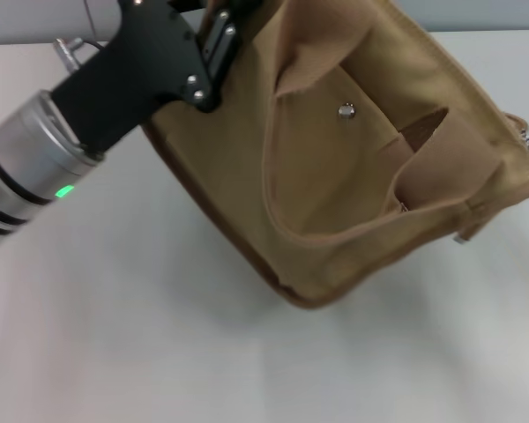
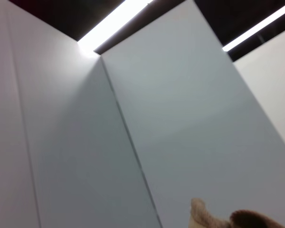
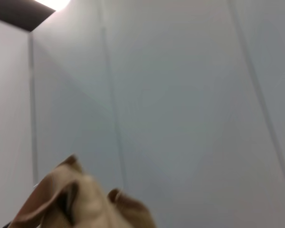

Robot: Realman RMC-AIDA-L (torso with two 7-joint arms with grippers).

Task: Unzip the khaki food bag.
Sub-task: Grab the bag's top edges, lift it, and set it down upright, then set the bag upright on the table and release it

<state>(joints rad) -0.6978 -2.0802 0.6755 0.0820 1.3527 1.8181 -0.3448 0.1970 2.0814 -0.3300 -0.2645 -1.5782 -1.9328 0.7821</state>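
The khaki food bag (image 1: pixel 353 176) is a tan canvas tote with brown trim. In the head view it fills the upper right and is held tilted above the white table (image 1: pixel 159 335), front pocket and snap stud (image 1: pixel 346 111) facing me. One webbing handle (image 1: pixel 278 167) loops down over its front. A small metal piece (image 1: pixel 527 138) shows at its right end. My left gripper (image 1: pixel 219 31) is at the bag's top left corner, against the fabric. A bit of tan fabric shows in the left wrist view (image 2: pixel 213 218) and in the right wrist view (image 3: pixel 71 199). My right gripper is out of view.
My left arm's silver wrist with a green light (image 1: pixel 63 190) comes in from the left edge. Grey wall panels (image 2: pixel 180 118) and ceiling lights fill both wrist views.
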